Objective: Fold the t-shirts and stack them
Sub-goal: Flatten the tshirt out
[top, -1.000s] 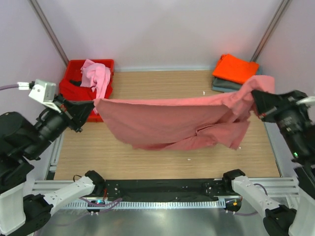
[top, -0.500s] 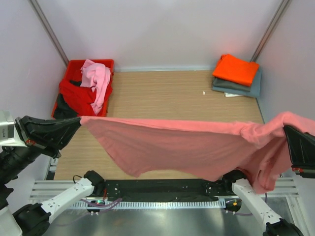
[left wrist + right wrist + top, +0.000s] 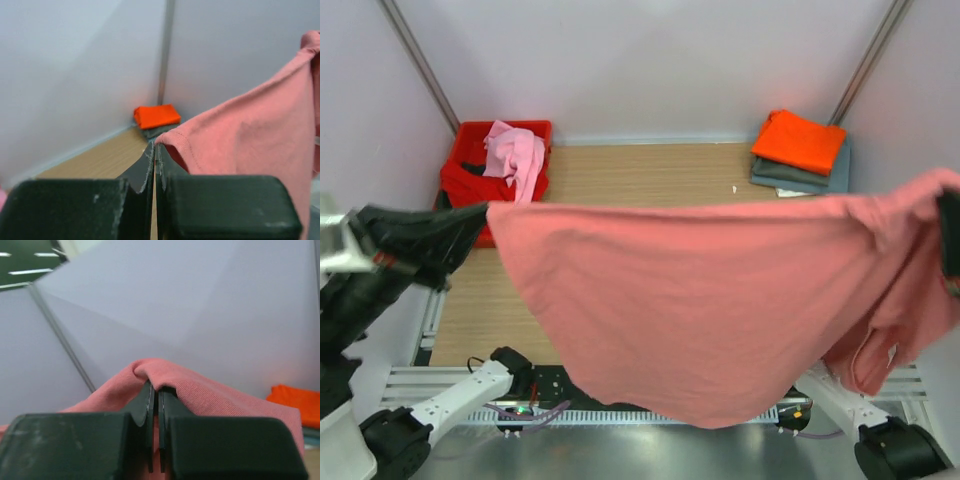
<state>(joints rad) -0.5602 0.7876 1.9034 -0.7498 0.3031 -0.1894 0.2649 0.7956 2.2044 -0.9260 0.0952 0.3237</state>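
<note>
A dusty salmon-pink t-shirt [image 3: 720, 300] hangs spread wide in the air between my two arms, high above the table. My left gripper [image 3: 483, 212] is shut on its left corner; in the left wrist view the hem [image 3: 172, 140] sits pinched at the fingertips. My right gripper [image 3: 952, 205], at the right edge, is shut on the other corner, where the cloth [image 3: 165, 375] drapes over the fingertips. An orange t-shirt [image 3: 798, 138] lies folded on a grey-blue one [image 3: 810, 178] at the back right. A light pink t-shirt [image 3: 515, 152] and a red one [image 3: 470, 185] lie in the crate.
A red plastic crate [image 3: 470, 135] stands at the back left corner. White walls with metal posts [image 3: 415, 60] close in the wooden table [image 3: 640, 170]. The hanging shirt hides most of the table's front half and the black front rail.
Both arms have raised the salmon shirt higher and toward the camera. The cloth still hangs spread wide between them.
</note>
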